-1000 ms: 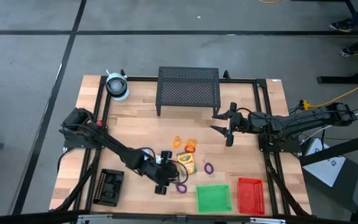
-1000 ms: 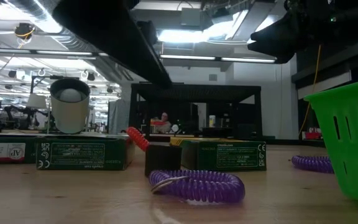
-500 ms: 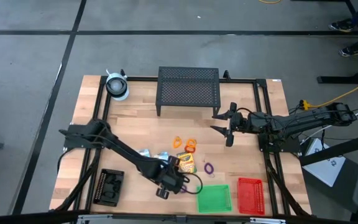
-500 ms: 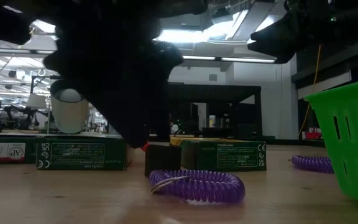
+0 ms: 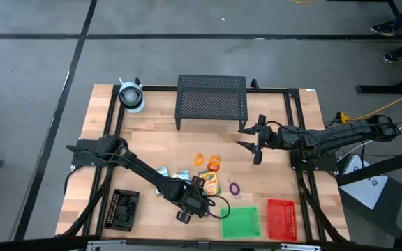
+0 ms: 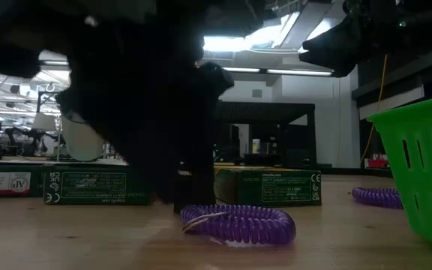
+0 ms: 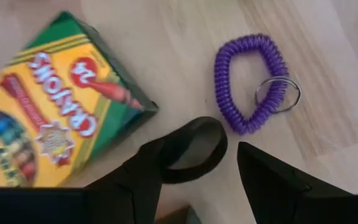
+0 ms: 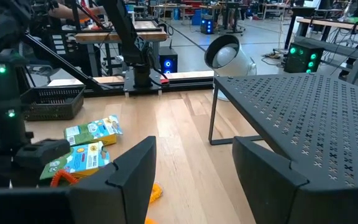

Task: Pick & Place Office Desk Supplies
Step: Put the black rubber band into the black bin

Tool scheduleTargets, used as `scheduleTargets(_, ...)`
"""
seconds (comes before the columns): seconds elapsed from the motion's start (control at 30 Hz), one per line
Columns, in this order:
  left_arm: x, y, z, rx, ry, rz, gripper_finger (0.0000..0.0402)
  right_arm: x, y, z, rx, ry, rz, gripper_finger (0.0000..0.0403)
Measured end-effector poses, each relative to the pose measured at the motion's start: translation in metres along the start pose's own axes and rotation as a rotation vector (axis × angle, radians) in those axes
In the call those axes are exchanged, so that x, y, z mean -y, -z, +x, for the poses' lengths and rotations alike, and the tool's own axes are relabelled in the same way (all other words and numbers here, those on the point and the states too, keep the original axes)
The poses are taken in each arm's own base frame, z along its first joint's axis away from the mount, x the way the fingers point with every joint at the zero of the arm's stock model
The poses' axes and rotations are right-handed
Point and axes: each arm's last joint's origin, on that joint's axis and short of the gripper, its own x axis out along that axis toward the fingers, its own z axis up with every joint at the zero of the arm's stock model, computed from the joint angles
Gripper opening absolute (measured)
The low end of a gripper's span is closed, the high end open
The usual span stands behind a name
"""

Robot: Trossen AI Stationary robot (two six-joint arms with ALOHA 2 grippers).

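Note:
My left gripper stands open and points down near the table's front. In the left wrist view its fingers flank a small black ring-shaped bit that lies on the wood. A purple coil loop with a metal ring lies just beyond it, and the crayon box lies flat beside it. Green-white card boxes lie behind the gripper. In the low view the gripper is a dark mass over the purple loop. My right gripper waits open in the air by the mesh stand. My left gripper comes at the small black bit from above, one finger on each side. The bit lies flat on the table, close against one finger. Whether that finger touches it, I cannot tell.
A green tray and a red tray stand at the front right, and a black tray at the front left. Orange loops and a second purple loop lie mid-table. The black mesh stand and a whitish roll are at the back.
My left gripper has moved toward the table's right and near edges and come down, tipping more steeply downward and rolling a little. It now stands over the black bit and hides it in the low view. Its fingers have stayed open. The card boxes behind it are uncovered.

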Motion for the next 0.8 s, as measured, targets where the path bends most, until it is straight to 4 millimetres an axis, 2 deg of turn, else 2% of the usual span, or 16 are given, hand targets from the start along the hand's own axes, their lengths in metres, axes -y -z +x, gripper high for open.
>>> scheduleTargets(0.17,-0.002,0.003,0.011,-0.026,0.019,-0.005,0.0197,0.000,0.000,0.000,0.000,0.000,0.000,0.0215)
scheduleTargets(0.27,-0.004,0.003,0.013,-0.030,0.005,-0.010,0.0183,0.000,0.000,0.000,0.000,0.000,0.000,0.0215)
scheduleTargets(0.37,-0.004,0.003,0.014,-0.030,-0.005,-0.007,0.0147,0.000,0.000,0.000,0.000,0.000,0.000,0.0215)
scheduleTargets(0.57,-0.005,0.003,0.014,-0.030,-0.025,-0.009,0.0023,0.000,0.000,0.000,0.000,0.001,0.000,0.0215)
scheduleTargets(0.63,-0.006,0.003,0.015,-0.030,-0.033,-0.022,0.0010,0.000,0.000,0.000,0.000,0.000,0.000,0.0215)
scheduleTargets(0.8,-0.008,0.002,0.004,-0.020,-0.052,-0.033,0.0006,0.000,0.000,0.000,0.000,0.000,0.000,0.0215)
